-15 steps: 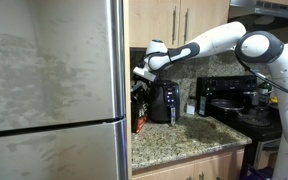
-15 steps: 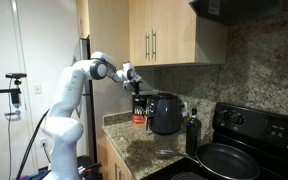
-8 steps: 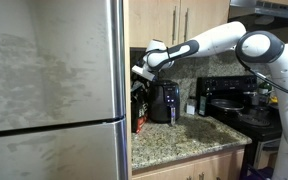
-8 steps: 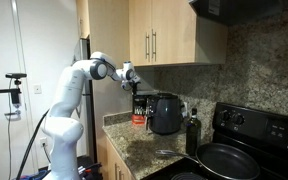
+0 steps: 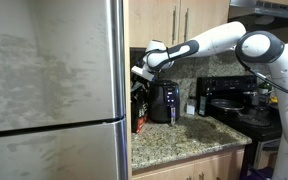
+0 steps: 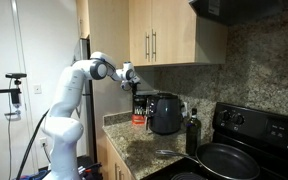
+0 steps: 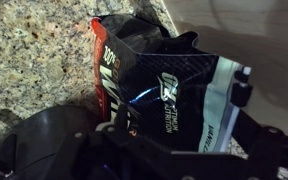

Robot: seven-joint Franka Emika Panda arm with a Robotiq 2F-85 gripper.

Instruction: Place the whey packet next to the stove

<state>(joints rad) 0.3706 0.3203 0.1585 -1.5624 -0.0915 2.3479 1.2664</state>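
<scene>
The whey packet (image 5: pixel 138 106) is a black pouch with red trim. It stands on the granite counter against the left side of the air fryer, and also shows in an exterior view (image 6: pixel 139 108). My gripper (image 5: pixel 140 72) hangs just above the packet's top in both exterior views (image 6: pixel 134 82) and looks open and empty. In the wrist view the packet (image 7: pixel 159 85) fills the middle, between my dark fingers (image 7: pixel 134 110). The stove (image 5: pixel 236 112) is a black range at the far end of the counter, with pans on its cooktop (image 6: pixel 246 140).
A rounded black air fryer (image 5: pixel 164 102) stands between packet and stove (image 6: pixel 165 113) (image 7: pixel 39 145). A dark bottle (image 6: pixel 192 131) stands on the counter next to the stove. A steel fridge (image 5: pixel 54 90) fills the near side. Wooden cabinets (image 6: pixel 164 35) hang above.
</scene>
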